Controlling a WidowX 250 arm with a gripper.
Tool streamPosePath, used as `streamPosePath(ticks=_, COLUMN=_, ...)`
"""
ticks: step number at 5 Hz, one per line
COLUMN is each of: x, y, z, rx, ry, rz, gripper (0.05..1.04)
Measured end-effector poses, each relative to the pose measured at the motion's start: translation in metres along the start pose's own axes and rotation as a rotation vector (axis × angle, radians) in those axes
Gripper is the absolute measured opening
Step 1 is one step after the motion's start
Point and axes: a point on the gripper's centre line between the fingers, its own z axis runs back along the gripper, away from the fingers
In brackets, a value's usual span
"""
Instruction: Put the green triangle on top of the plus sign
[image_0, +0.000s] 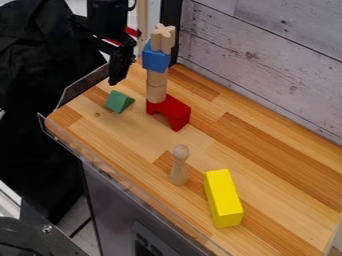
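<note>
Black gripper (116, 80): above the far left end of the wooden counter; I cannot tell whether its jaws are spread or pressed together.
Green triangular prism (119, 102): on the counter, just below the gripper; its sloping sides could slip or turn in a poor grasp.
Plus-shaped wooden block (163, 40): crowns the tower; its notched top offers little support, so an off-centre prism may tip off.
Blue block (155, 58) and wooden cylinder (157, 86): stacked beneath; a sideways bump might topple them.
</note>
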Motion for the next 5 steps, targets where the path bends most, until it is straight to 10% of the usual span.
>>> streamPosePath(ticks=5, x=-0.004, y=-0.005, z=-0.027, rx=-0.062, ry=0.055, rz=0.003, gripper=0.999)
